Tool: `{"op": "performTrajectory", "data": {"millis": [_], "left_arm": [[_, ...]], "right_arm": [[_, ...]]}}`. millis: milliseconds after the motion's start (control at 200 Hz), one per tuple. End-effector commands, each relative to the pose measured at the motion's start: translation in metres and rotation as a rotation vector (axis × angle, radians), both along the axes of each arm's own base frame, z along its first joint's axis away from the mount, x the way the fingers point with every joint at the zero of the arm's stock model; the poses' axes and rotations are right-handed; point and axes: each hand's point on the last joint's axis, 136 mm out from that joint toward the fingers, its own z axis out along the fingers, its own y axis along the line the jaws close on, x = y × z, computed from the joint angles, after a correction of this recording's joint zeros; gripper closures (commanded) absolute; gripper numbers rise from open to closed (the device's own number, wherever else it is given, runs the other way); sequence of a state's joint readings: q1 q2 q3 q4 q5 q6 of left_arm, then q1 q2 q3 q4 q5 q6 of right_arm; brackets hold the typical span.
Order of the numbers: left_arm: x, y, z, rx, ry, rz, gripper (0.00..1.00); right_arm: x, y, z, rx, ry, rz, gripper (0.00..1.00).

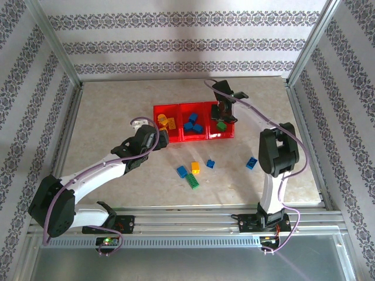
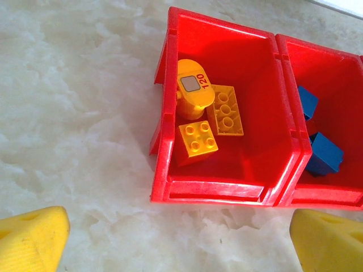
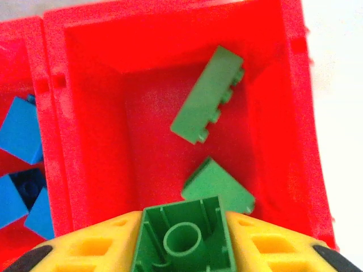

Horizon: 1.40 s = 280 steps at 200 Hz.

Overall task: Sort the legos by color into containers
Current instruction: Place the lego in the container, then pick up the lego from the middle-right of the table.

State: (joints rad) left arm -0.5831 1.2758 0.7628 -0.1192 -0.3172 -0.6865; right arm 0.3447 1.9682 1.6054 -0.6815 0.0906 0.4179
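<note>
The right claw [image 1: 223, 112] hangs over the right-hand bin of the containers [image 1: 193, 138], a joined row of three red bins. In this overhead view five legos lie loose on the table [image 1: 117, 111], well short of the bins: three blue [image 1: 181, 171] [image 1: 210, 163] [image 1: 251, 163], one yellow [image 1: 195, 167] and one long green [image 1: 192, 182].

From the left wrist, the left claw [image 2: 180, 241] stands wide open and empty, just in front of the left bin [image 2: 210, 190]. That bin holds three yellow pieces: a square brick [image 2: 198, 139], a longer one [image 2: 228, 111] and a rounded piece marked 120 [image 2: 194, 88]. Two blue bricks show in the next bin (its far side is cut off).

From the right wrist, the right claw is closed on a green brick [image 3: 182, 235], hollow underside towards the camera and a pad against each flat side, above the right bin [image 3: 91, 68]. Two green bricks already lie there, one long [image 3: 207, 95] and one square [image 3: 218, 187]. About three blue ones show at the left edge.

These bricks look light, rigid and hard to damage, but their smooth walls may slip. I would take each across two opposite flat sides, low on the body and clear of the studs, and the long green one across its narrow width.
</note>
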Motion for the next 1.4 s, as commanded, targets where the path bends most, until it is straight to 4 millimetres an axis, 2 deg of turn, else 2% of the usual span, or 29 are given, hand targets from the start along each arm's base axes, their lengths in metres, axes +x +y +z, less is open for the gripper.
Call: {"op": "performTrajectory", "data": {"millis": [0,250,435,580,760,929,1169,1284,1394], "left_arm": [[-0.003,0.011,-0.002,0.006,0.008,0.034,0.0],[-0.001,0.01,-0.001,0.004,0.009,0.033,0.0],[0.001,0.008,-0.001,0.005,0.014,0.03,0.0],[0.002,0.007,0.0,0.002,0.014,0.026,0.0],[0.003,0.005,-0.001,-0.005,0.013,0.022,0.0],[0.003,0.004,-0.002,-0.008,0.017,0.015,0.0],[0.002,0.003,-0.005,-0.015,0.022,0.01,0.0],[0.002,0.002,-0.007,-0.024,0.021,0.006,0.0],[0.002,0.001,-0.008,-0.029,0.024,0.003,0.0]], "right_arm": [[0.009,-0.001,-0.003,-0.039,0.014,0.025,0.59],[0.014,0.001,-0.012,0.008,0.039,0.019,0.59],[0.003,0.001,0.007,0.035,0.015,0.025,0.58],[-0.013,-0.002,0.028,0.06,-0.014,0.018,0.52],[-0.047,-0.015,0.044,0.075,-0.032,-0.021,0.26],[-0.088,-0.037,0.045,0.074,-0.023,-0.087,0.16],[-0.155,-0.082,0.024,0.057,0.041,-0.223,0.02],[-0.182,-0.101,0.009,0.054,0.08,-0.282,0.02],[-0.201,-0.116,-0.005,0.048,0.115,-0.334,0.02]]}}
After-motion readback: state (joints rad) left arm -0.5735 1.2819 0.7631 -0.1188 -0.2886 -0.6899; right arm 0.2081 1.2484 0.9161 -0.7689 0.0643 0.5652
